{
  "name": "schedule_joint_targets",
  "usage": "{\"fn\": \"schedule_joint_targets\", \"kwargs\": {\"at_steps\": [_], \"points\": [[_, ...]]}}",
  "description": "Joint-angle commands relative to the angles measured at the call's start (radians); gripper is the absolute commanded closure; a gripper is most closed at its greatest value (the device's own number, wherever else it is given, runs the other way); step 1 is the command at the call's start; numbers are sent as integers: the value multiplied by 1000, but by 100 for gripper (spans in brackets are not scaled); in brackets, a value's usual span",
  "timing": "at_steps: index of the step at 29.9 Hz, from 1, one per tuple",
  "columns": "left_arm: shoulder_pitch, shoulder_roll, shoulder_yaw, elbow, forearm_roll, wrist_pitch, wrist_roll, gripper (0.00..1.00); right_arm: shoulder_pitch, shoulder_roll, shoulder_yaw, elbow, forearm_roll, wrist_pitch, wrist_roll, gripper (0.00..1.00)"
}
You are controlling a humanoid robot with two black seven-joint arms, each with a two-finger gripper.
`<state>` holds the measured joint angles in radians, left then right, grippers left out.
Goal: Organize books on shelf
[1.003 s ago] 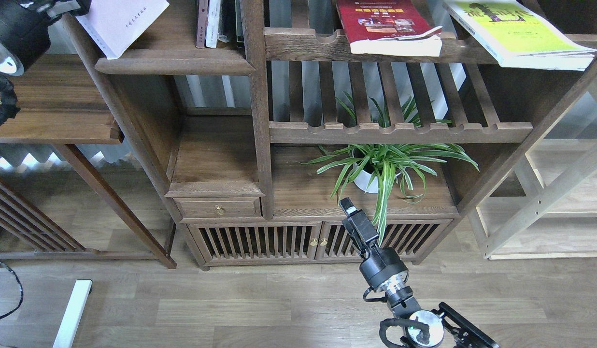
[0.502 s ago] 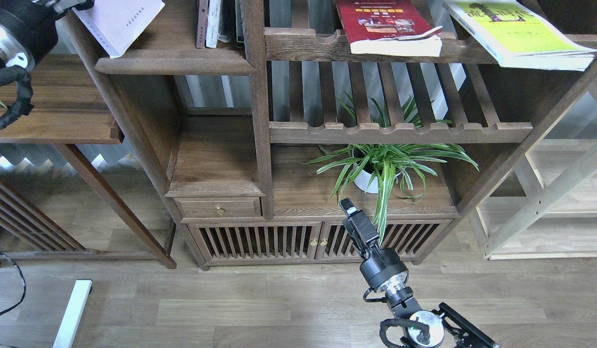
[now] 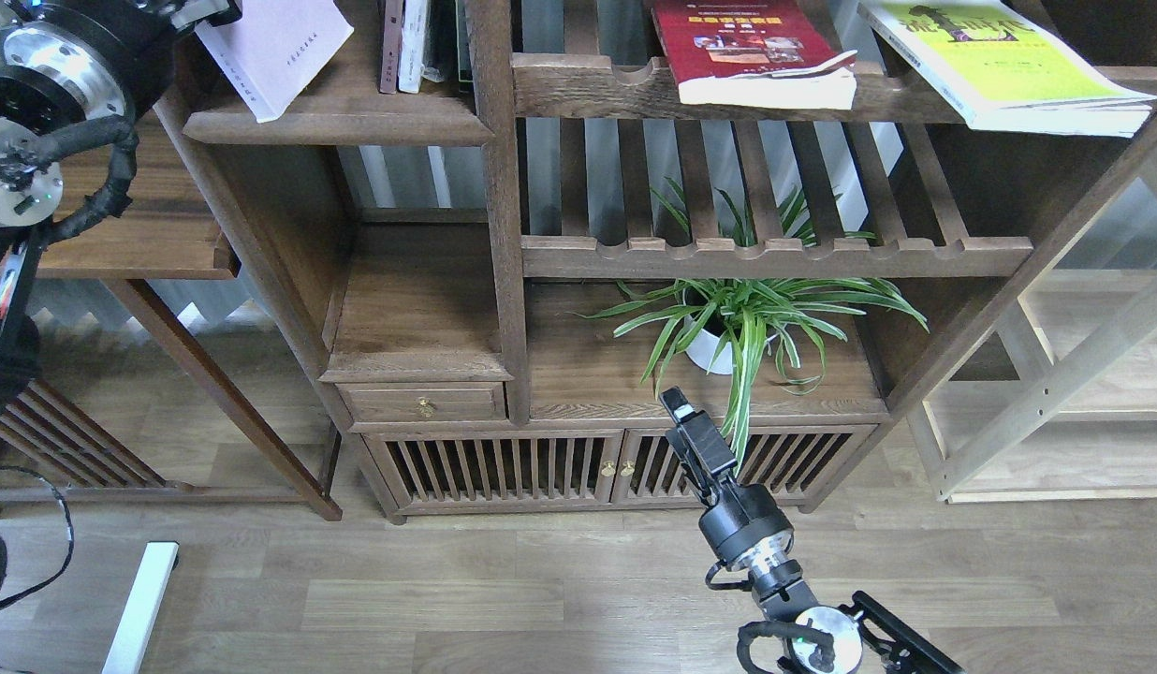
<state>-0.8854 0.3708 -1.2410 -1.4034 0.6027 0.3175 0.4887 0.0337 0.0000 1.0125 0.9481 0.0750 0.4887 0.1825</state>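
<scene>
The pale lavender-white book (image 3: 279, 47) rests tilted on the dark-brown shelf (image 3: 335, 122) at the top left, its lower corner near the front lip. My left gripper (image 3: 199, 9) is at the book's left edge at the frame's top and is shut on it. The dark red book (image 3: 747, 47) and the yellow-green book (image 3: 1000, 56) lie on the slatted rack (image 3: 635, 89) at the upper right, both overhanging its front rail. My right gripper (image 3: 677, 404) hangs low in front of the cabinet, dark and narrow, holding nothing I can see.
Narrow upright volumes (image 3: 410, 42) stand at the shelf's right end against the post (image 3: 494, 187). A potted spider plant (image 3: 738, 318) sits on the lower board just beyond my right gripper. A pale wood shelving unit (image 3: 1056, 374) stands at the right.
My left arm has swung right and forward, carrying the lavender-white book rightward along the shelf toward the upright volumes. The right arm has barely moved.
</scene>
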Motion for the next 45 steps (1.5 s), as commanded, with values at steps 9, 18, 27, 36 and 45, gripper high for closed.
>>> {"fn": "schedule_joint_targets", "kwargs": {"at_steps": [9,18,27,36,45], "points": [[-125,-65,81,138,0,40,0,95,-6,0,0,0,2,0,0,1],[-133,-61,92,167,0,38,-27,96,-31,0,20,0,5,0,-2,1],[-147,-55,94,207,0,28,-84,96,-41,0,20,0,5,0,-2,1],[-228,-64,166,297,-7,23,-137,97,-51,0,20,0,5,0,-2,1],[-259,-108,219,376,-11,18,-194,97,-64,0,41,1,5,0,-2,1]]}}
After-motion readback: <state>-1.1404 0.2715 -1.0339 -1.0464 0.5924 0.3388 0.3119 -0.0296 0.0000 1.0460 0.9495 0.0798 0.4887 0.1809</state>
